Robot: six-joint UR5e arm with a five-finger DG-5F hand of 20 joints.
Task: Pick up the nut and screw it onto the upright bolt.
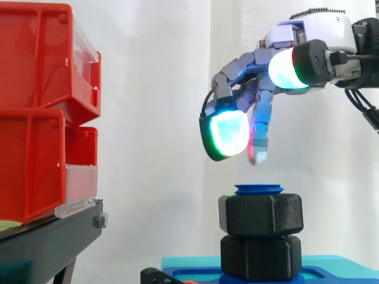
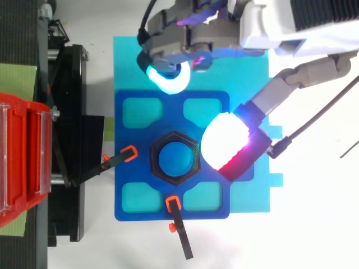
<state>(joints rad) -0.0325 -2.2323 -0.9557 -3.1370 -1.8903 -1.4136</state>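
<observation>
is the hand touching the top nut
Apart. The side view shows open space between the hand above and the top nut.

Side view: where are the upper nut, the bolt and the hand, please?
upper nut (image 1: 261, 214): side view, the middle of its black front face.
bolt (image 1: 259, 189): side view, its blue top end, just above the upper nut.
hand (image 1: 240, 66): side view, on a grey finger.

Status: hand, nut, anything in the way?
Hand open, empty, raised above the bolt. Nut on bolt, near its top, second nut below. Nothing between fingers and nut.
</observation>
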